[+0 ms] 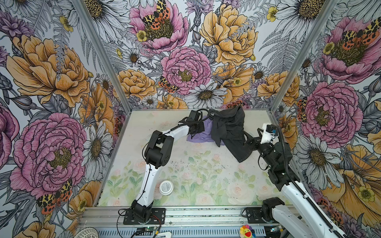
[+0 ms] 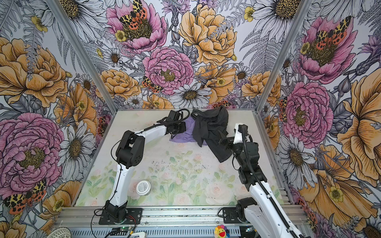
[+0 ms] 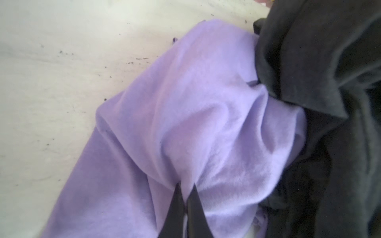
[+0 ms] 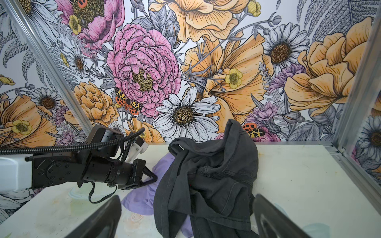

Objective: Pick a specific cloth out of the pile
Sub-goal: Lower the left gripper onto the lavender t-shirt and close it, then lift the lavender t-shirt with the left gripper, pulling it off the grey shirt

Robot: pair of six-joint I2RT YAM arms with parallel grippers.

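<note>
Left gripper (image 3: 186, 185): jaws pinched tight on a raised fold of the cloth (image 3: 195, 115), with lavender bunched between the tips!
Right gripper (image 4: 186, 196): jaws spread wide, nothing held, close by the charcoal cloth (image 4: 210, 177); I can't tell whether it touches.
Cloth's place: far end of the table (image 1: 185, 164), in the pile (image 1: 222, 129), its right part under the charcoal one.
Step in hand: the grab looks made, so drawing it out comes next.
Doing it well: lift slightly and pull leftward, away from the overlap. Go slowly, so the dark one slides off rather than riding along.
Writing: none shows on the lavender here. The white jar (image 1: 166, 187) has a lid label, too small to read.
</note>
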